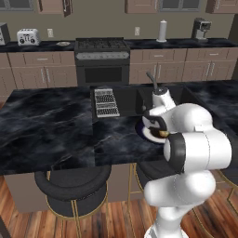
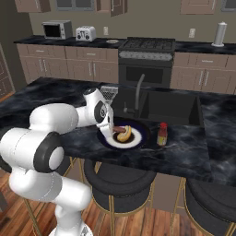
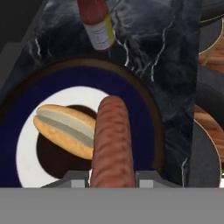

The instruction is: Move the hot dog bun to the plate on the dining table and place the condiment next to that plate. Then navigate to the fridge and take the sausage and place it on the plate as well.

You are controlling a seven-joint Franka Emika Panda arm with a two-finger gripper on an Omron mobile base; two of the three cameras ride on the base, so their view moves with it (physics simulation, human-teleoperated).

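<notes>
From the left base view we see the plate (image 1: 148,134) on the dark marble dining counter (image 1: 51,130), mostly behind the arm, with a sliver of the hot dog bun (image 1: 163,134) showing on it; beyond the plate a sink (image 1: 139,100) is sunk into the counter with a dish rack (image 1: 106,102) beside it, and past that stand a stove (image 1: 102,58), a toaster (image 1: 28,36) and a paper towel roll (image 1: 162,30) along the back wall. From the right base view we find the plate (image 2: 138,138) holding the hot dog bun (image 2: 125,133), and the gripper (image 2: 110,128) hangs over the plate's left edge, clamped on the sausage (image 2: 119,129), which points across the plate beside the bun. The condiment (image 2: 162,134) stands upright just beside the plate, on the side away from the arm. Black stools (image 2: 120,179) sit under the counter edge below the plate. In the hand view we see the sausage (image 3: 111,144) pinched between the fingertips (image 3: 74,178), touching the hot dog bun (image 3: 65,129) on the plate (image 3: 131,87), with the condiment (image 3: 97,24) beyond the rim.
</notes>
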